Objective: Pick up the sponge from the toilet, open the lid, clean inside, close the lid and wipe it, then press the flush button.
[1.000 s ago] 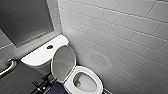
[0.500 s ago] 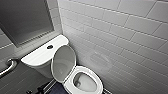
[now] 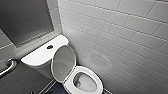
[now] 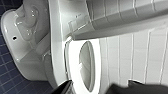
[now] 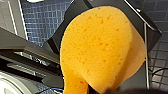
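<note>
The right fingers (image 5: 96,91) are closed on the sponge (image 5: 100,47), which bulges out beyond their pinch, with the blue-tiled floor (image 5: 45,20) past it. The left fingers (image 4: 63,88) stand apart and grip nothing. Just beyond them is the seat (image 4: 75,62) of the toilet (image 4: 30,50). The lid (image 3: 63,62) stands raised against the tank (image 3: 37,58), and the flush button (image 3: 49,46) sits on the tank's top.

White tiles (image 3: 120,37), laid like bricks with grey joints, cover the side wall and carry a soft sheen. A dull grey framed panel (image 3: 22,20) hangs on the back wall, with grey tiles below it and a metal grab bar (image 3: 7,67) lower down. The floor (image 4: 6,75) is small dark blue squares.
</note>
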You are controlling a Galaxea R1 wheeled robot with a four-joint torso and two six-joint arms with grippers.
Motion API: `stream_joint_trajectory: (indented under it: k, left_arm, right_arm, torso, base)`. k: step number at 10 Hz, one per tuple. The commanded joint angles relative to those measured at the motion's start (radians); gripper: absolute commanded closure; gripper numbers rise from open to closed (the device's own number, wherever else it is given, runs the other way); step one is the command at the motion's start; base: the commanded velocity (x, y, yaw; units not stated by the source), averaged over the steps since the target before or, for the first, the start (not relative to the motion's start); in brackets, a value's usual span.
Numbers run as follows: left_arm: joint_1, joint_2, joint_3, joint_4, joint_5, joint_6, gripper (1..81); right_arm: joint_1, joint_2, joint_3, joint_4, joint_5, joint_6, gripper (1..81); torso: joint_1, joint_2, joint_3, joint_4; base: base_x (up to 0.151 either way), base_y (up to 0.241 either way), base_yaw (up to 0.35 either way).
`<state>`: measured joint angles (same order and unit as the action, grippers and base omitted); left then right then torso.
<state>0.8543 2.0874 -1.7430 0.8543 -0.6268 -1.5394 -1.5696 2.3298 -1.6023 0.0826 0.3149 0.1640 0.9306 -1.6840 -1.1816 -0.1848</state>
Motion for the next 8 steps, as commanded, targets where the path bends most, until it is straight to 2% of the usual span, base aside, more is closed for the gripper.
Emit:
stream_joint_trajectory:
  k: [1,2,3,5,6,8]
  left_arm:
    - [-0.001,-0.105,0.054,0.662,0.130,-0.125,1.0]
    - [0.037,-0.139,0.089,0.795,0.154,-0.180,1.0]
    - [0.089,-0.171,0.139,0.869,0.230,-0.212,1.0]
    - [0.228,-0.227,0.316,0.913,0.482,-0.217,1.0]
    - [0.292,-0.236,0.397,0.904,0.568,-0.219,1.0]
    - [0.364,-0.220,0.424,0.905,0.569,-0.220,1.0]
  right_arm:
    - [0.006,-0.045,0.020,-0.030,-0.059,0.000,81.1]
    - [0.010,-0.047,0.016,-0.030,-0.054,0.000,81.1]
    - [0.010,-0.050,0.016,-0.030,-0.053,-0.001,81.1]
    - [0.016,-0.057,0.021,-0.029,-0.051,0.000,81.1]
    - [0.021,-0.059,0.029,-0.029,-0.053,0.000,81.1]
    - [0.021,-0.050,0.033,-0.030,-0.053,-0.003,81.1]
  torso:
    - [0.000,0.000,0.000,0.000]
    - [0.000,0.000,0.000,0.000]
    - [0.000,0.000,0.000,0.000]
    - [0.000,0.000,0.000,0.000]
    - [0.000,0.000,0.000,0.000]
    - [0.000,0.000,0.000,0.000]
  base:
    - [0.000,0.000,0.000]
    - [0.000,0.000,0.000]
    - [0.000,0.000,0.000]
    - [0.000,0.000,0.000]
    - [0.000,0.000,0.000]
    - [0.000,0.000,0.000]
